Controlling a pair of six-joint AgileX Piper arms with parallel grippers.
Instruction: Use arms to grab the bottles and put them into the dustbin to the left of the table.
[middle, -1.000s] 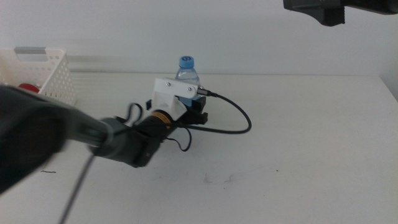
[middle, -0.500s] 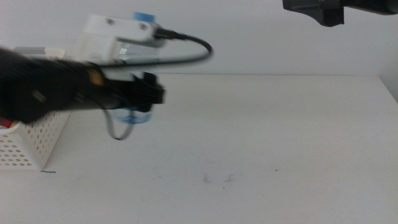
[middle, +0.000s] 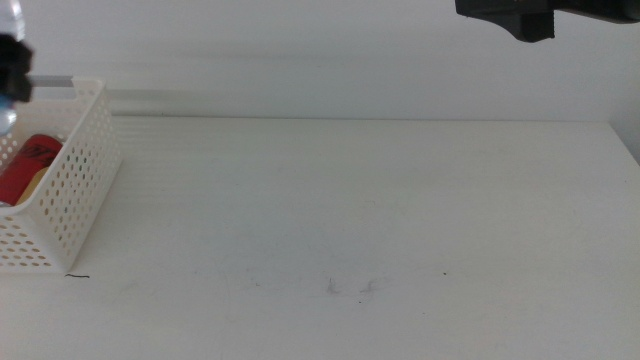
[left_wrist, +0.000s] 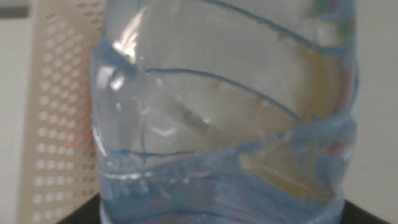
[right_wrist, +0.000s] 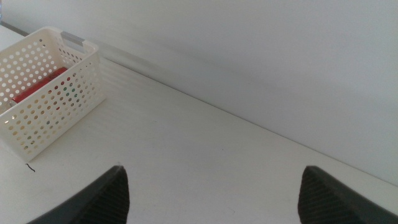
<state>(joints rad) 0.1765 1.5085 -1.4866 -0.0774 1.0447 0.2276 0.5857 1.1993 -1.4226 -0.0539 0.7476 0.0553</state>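
A clear water bottle (left_wrist: 224, 112) with blue ridges fills the left wrist view, and my left gripper (middle: 10, 65) is shut on it. That gripper shows only as a dark tip at the far left edge of the middle view, above the dustbin (middle: 75, 190), a white perforated basket. A red can (middle: 25, 165) lies inside the basket. My right gripper (right_wrist: 217, 199) hangs open and holds nothing, high over the table (middle: 350, 200). From there the dustbin (right_wrist: 43, 93) is off to one side, and the red can (right_wrist: 37, 84) shows through its holes.
The right arm's dark body (middle: 520, 15) juts in at the top right of the middle view. A few faint scuff marks (middle: 350, 288) lie near the table's front. A pale wall stands behind the table.
My left gripper lifted the water bottle from the table's middle and swung it left. It is now over the dustbin, almost out of the middle view. The right arm has not moved.
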